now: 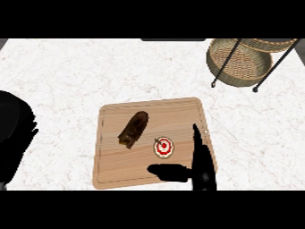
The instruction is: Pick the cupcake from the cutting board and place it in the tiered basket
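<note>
Counter (69,76) held one board (115,167), one basket (240,62) and two food items. Both items lay on the board: one cupcake (163,147) right of centre and one long brown pastry (133,129) to its left. The basket stood at the far right, well apart from the board. The right hand (197,167) was open, fingers straight and pointing far, thumb out to the left; the cupcake lay just left of its fingers, untouched. The left hand (6,134) showed at the left edge; its fingers could not be told.
</note>
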Robot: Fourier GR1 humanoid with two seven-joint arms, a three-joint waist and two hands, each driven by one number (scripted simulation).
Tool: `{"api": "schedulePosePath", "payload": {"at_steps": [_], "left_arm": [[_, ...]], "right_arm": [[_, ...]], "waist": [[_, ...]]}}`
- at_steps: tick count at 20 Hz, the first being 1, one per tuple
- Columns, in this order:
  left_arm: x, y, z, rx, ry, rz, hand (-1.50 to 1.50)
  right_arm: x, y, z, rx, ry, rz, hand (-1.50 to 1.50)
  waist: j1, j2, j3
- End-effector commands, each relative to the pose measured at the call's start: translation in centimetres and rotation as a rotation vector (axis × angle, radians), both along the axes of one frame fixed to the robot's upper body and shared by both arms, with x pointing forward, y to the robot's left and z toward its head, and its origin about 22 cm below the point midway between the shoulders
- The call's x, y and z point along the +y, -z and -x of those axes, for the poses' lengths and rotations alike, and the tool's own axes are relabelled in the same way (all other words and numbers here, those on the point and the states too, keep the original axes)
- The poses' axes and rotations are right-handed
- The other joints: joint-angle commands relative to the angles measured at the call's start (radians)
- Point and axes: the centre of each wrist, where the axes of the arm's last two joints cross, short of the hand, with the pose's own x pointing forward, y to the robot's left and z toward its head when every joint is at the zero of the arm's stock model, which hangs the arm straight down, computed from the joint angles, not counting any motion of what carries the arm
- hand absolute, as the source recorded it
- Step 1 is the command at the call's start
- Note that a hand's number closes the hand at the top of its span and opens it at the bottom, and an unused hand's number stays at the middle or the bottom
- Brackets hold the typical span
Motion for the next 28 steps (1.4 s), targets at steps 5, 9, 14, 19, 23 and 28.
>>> {"api": "schedulePosePath", "payload": {"at_steps": [5,9,14,19,23,28], "left_arm": [[1.7,0.2,0.3,0.019,-0.001,0.024,0.0],[1.0,0.7,-0.8,0.007,0.01,0.024,0.0],[0.1,0.1,-1.0,0.019,0.001,-0.003,0.0],[-0.6,-0.8,-0.4,0.006,-0.004,0.024,0.0],[-0.6,0.6,0.0,0.011,-0.023,0.004,0.0],[0.2,-0.6,-0.9,0.01,0.017,0.014,0.0]], "right_arm": [[1.8,0.6,-0.9,0.064,0.008,-0.006,-1.5],[2.6,3.1,-3.0,0.054,0.01,-0.006,-1.5],[4.1,1.9,-1.9,-0.027,-0.11,0.047,1.5],[4.2,1.8,-4.1,-0.108,-0.016,0.05,1.5],[1.9,1.1,-0.6,-0.132,0.05,0.05,1.5],[6.7,0.7,-4.5,-0.23,-0.224,0.401,1.5]], "waist": [[0.001,0.002,0.0],[0.005,0.004,0.0],[0.002,0.002,0.0],[0.007,0.002,0.0],[-0.01,-0.001,-0.001],[0.024,0.002,-0.004]]}}
